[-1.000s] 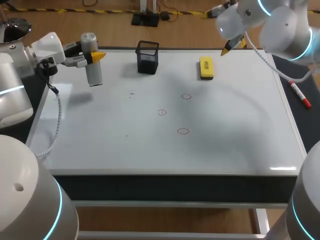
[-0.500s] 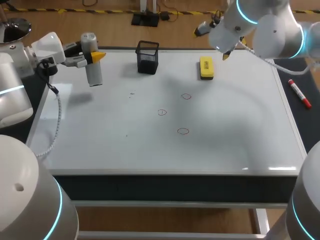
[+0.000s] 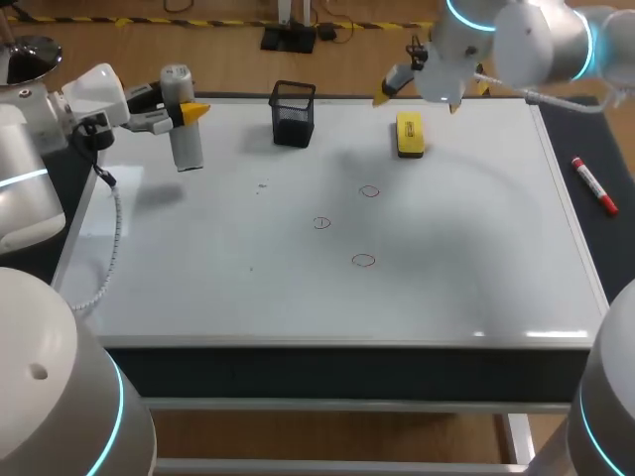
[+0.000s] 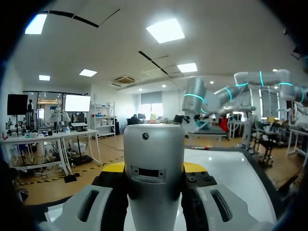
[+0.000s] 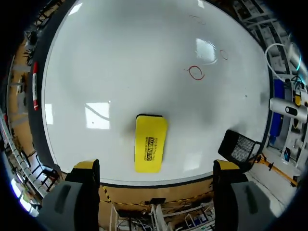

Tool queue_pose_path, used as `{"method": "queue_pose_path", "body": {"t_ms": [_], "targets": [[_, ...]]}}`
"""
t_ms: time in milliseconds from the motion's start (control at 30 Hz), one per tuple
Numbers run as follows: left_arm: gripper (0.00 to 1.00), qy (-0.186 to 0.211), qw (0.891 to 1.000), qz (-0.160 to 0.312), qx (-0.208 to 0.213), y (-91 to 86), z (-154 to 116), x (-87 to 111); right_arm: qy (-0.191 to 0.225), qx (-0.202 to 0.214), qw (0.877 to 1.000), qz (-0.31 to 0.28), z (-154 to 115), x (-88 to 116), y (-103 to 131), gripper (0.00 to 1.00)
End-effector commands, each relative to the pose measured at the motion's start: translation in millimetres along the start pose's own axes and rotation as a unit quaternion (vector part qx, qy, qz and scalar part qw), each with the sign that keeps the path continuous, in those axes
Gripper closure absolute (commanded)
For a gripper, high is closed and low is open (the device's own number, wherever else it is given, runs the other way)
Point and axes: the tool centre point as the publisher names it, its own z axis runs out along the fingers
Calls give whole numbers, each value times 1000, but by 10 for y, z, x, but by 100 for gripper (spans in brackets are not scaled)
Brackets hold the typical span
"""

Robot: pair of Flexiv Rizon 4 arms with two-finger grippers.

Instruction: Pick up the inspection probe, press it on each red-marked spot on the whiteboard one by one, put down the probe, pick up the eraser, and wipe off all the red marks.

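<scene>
The inspection probe (image 3: 183,129), a grey cylinder, hangs upright over the whiteboard's (image 3: 248,297) far left corner. My left gripper (image 3: 185,111) is shut on it. In the left wrist view the probe (image 4: 154,183) fills the gap between the fingers of my left gripper (image 4: 154,168). The yellow eraser (image 3: 409,134) lies flat near the far edge. My right gripper (image 3: 418,100) hovers open above it, and in the right wrist view the eraser (image 5: 150,142) lies between the spread tips of my right gripper (image 5: 156,166). Three red circles (image 3: 369,191) (image 3: 321,223) (image 3: 363,261) mark the middle of the board.
A black mesh pen holder (image 3: 293,113) stands at the far edge between the two grippers, well to the left of the eraser. A red marker (image 3: 594,185) lies on the dark surface off the board's right edge.
My right arm has lowered and turned its gripper and now hangs over the eraser, still open. The left arm and the probe have not moved.
</scene>
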Motion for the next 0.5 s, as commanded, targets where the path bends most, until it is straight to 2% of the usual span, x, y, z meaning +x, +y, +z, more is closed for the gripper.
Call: {"method": "queue_pose_path", "body": {"t_ms": [33,200,333,500], "targets": [[100,-1,1000,1,2,4,7,-1,99,-72,990,-75,-2,-30,-118,0],[100,-1,1000,1,2,4,7,-1,101,-82,990,-62,53,-62,-121,0],[100,-1,1000,1,2,4,7,-1,77,-95,992,-33,89,-90,-106,0],[100,-1,1000,1,2,4,7,-1,66,-106,992,-13,135,-108,-79,0]]}}
